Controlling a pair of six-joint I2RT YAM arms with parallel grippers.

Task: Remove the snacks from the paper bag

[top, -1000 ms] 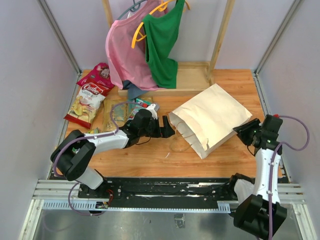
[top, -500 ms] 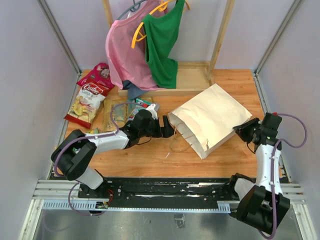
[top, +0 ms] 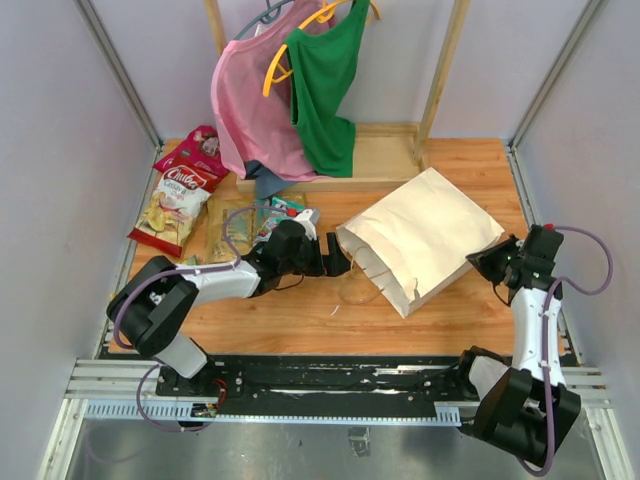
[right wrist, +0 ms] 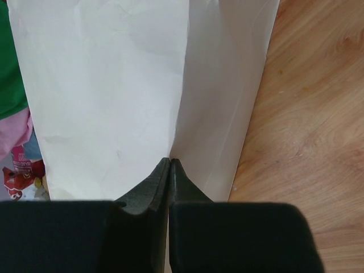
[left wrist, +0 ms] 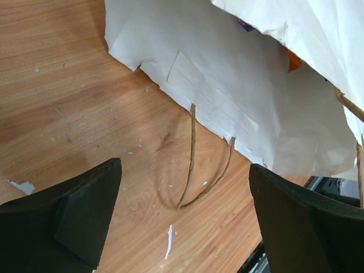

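The right gripper (right wrist: 170, 161) is pressing its fingertips tightly together on the closed end of the paper bag (top: 420, 235), and a crease in the paper is running straight into them. The left gripper (left wrist: 185, 168) is hanging wide open and holding nothing, low over the wooden table (top: 450, 310) and facing the bag's mouth. One twisted loop handle (left wrist: 192, 165) is lying on the boards just beyond its fingers. The bag is lying flat, with its long axis running diagonally from the mouth at the near left to the closed end at the far right, so the mouth is pointing at the left gripper. Just inside the mouth, an orange packet (left wrist: 290, 60) edge is showing. More snacks (top: 178, 200) are lying on the table's left side, well apart from the bag. A pink garment (top: 250, 110) and a green garment (top: 325, 90) are hanging behind.
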